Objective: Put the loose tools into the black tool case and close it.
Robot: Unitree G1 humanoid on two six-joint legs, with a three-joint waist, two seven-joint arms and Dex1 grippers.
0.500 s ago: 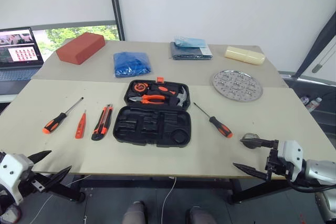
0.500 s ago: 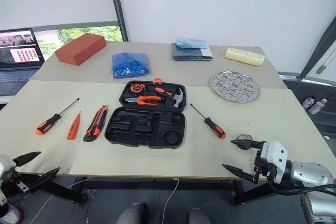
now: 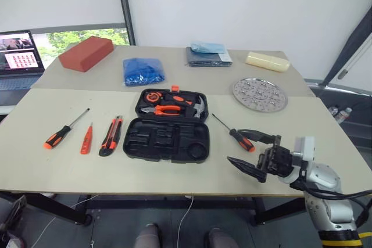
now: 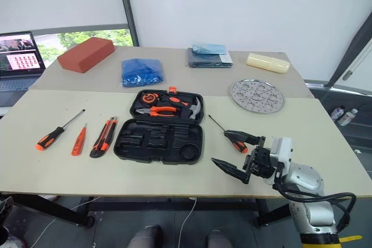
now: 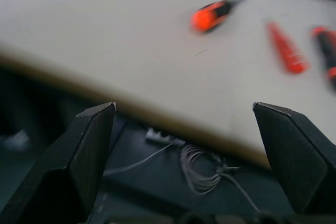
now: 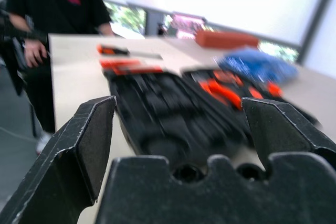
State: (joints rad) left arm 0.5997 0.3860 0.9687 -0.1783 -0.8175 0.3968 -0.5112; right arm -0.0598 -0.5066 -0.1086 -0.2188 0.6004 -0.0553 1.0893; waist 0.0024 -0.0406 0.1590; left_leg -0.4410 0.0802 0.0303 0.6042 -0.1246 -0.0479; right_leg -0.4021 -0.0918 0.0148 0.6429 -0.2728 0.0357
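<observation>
While its two black fingers stand spread wide with nothing between them, the right gripper point(image 3: 251, 150) hangs low over the near part of the table point(image 3: 35, 161), pointing across toward the case — a ready pose, I would judge, for a first pick. Just beyond its far finger lies one long screwdriver point(image 3: 235, 133), black-and-orange handle nearest the pincer, shaft running away from it. Farther out on the same side sits the black tool case point(image 3: 170, 126), open flat: the near half shows bare moulded slots, the far half holds pliers and a hammer. Well past the case lie the utility knife point(image 3: 111, 136), the small orange screwdriver point(image 3: 87, 139) and the second long screwdriver point(image 3: 63, 131) — all untouched. The left gripper point(image 5: 184, 124), also gaping and empty, hangs off the table's edge.
</observation>
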